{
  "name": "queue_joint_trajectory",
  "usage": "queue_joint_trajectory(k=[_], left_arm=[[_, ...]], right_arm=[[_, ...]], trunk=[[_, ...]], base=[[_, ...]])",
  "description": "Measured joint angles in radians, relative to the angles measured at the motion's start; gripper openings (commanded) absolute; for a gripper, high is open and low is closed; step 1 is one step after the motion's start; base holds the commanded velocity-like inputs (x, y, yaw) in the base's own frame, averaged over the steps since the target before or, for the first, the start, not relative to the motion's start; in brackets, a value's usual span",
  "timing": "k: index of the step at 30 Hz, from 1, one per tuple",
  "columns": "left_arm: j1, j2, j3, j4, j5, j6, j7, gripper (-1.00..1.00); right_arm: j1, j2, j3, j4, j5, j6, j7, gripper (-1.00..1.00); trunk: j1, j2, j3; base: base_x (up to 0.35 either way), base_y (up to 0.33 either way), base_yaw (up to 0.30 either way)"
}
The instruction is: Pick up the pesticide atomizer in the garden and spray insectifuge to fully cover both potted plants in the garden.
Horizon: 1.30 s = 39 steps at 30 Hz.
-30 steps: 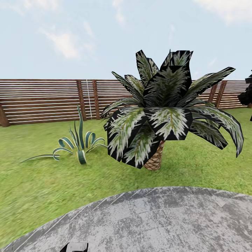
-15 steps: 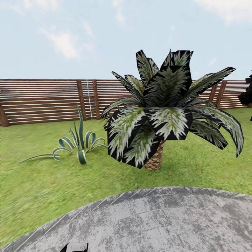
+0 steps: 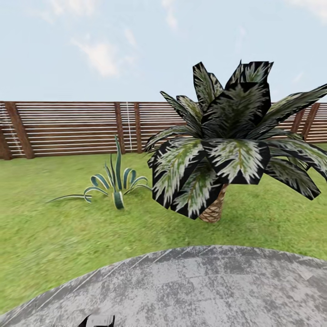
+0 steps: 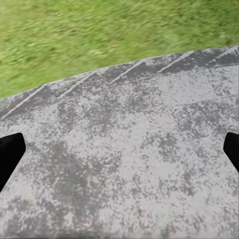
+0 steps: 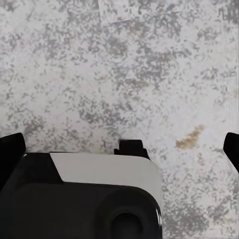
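The pesticide atomizer and the potted plants are out of view. The garden spreads ahead in the head view: green lawn (image 3: 54,236) up to a brown slatted fence (image 3: 68,129). My left gripper (image 4: 119,149) hangs open over grey paving (image 4: 129,164), its black fingertips (image 4: 10,152) far apart with nothing between them. My right gripper (image 5: 119,152) is also open and empty, its fingertips (image 5: 10,154) wide apart above the paving (image 5: 124,64) and a black and white part of my own body (image 5: 84,199).
A big palm (image 3: 227,141) with a scaly brown trunk (image 3: 213,211) stands on the lawn just beyond the round paved area (image 3: 190,290). A potless striped spiky plant (image 3: 116,184) grows to its left. Open grass lies left of both.
The whole head picture has shifted right, so the camera has turned left. More of the fence's left part now shows. Nothing in the garden itself has moved.
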Motion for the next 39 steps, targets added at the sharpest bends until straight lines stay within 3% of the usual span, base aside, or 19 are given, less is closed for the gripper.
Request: queue_joint_trajectory(k=[30,39], left_arm=[[0.000,-0.007,-0.002,0.005,0.001,0.000,0.000,1.00],[0.000,-0.007,-0.002,0.005,0.003,0.000,0.000,1.00]], right_arm=[[0.000,0.001,0.000,0.003,0.000,0.000,0.000,1.00],[0.000,0.000,0.000,0.002,0.000,0.000,0.000,1.00]], trunk=[[0.000,0.000,-0.019],[0.000,0.000,-0.025]], base=[[0.000,0.000,0.257],[-0.111,-0.206,0.226]])
